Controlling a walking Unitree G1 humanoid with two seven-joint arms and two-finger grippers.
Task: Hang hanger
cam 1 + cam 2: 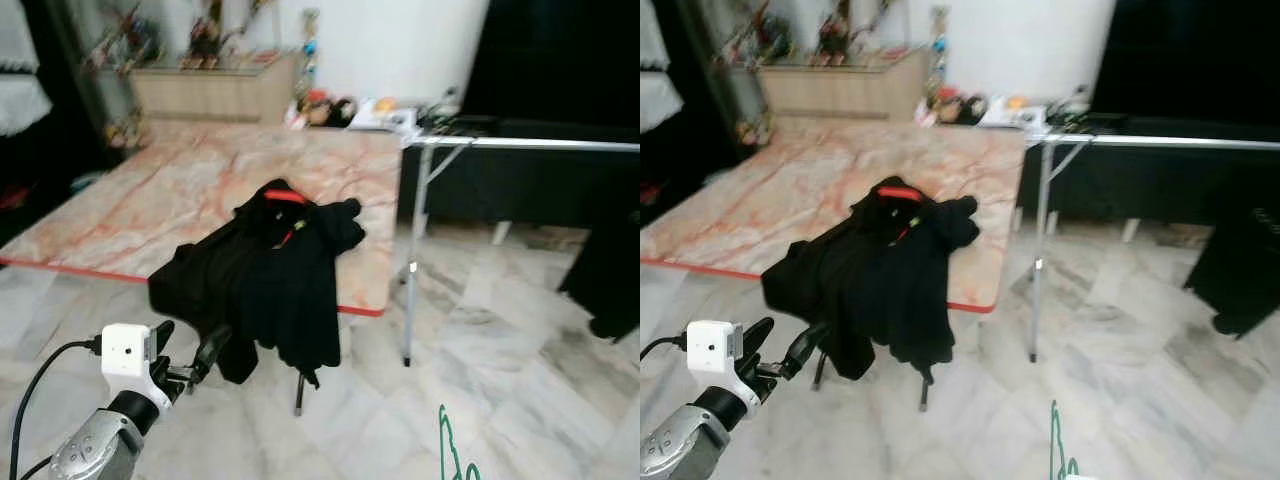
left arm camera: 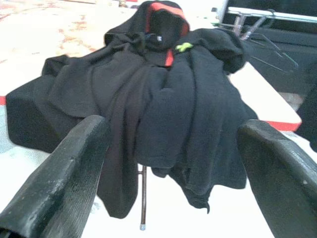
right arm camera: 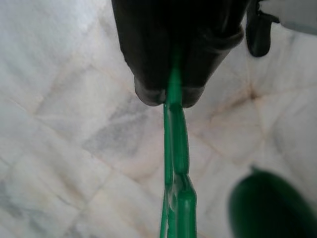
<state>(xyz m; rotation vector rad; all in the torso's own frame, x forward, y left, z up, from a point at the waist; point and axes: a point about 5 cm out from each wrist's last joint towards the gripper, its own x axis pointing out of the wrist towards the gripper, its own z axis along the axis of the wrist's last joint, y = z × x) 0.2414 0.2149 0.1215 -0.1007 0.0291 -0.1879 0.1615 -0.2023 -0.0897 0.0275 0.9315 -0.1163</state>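
**Hanger in hand, but nothing is hung yet**

The big thing to look at is the table with the pink marble top. A black jacket lies in a heap on the near corner of that table, and part of it droops over the edge toward the floor. It has a red strip by the collar.

The left gripper is raised in front of the table, pointing at the jacket. Its two black fingers are spread wide apart with nothing between them. The jacket sits a little way beyond them, so they are not touching it.

The right gripper is low down, to the right of the table, over the pale floor tiles. Its fingers are pressed together on a thin green hanger. A bit of that green hanger pokes up at the bottom of the head view.

A silver clothes rail stands just past the far right corner of the table.

So the hanger has been picked up, and that part looks done. The jacket is not on the hanger yet, and the hanger is well apart from the rail. My guess is that the left gripper will draw back from the jacket next.
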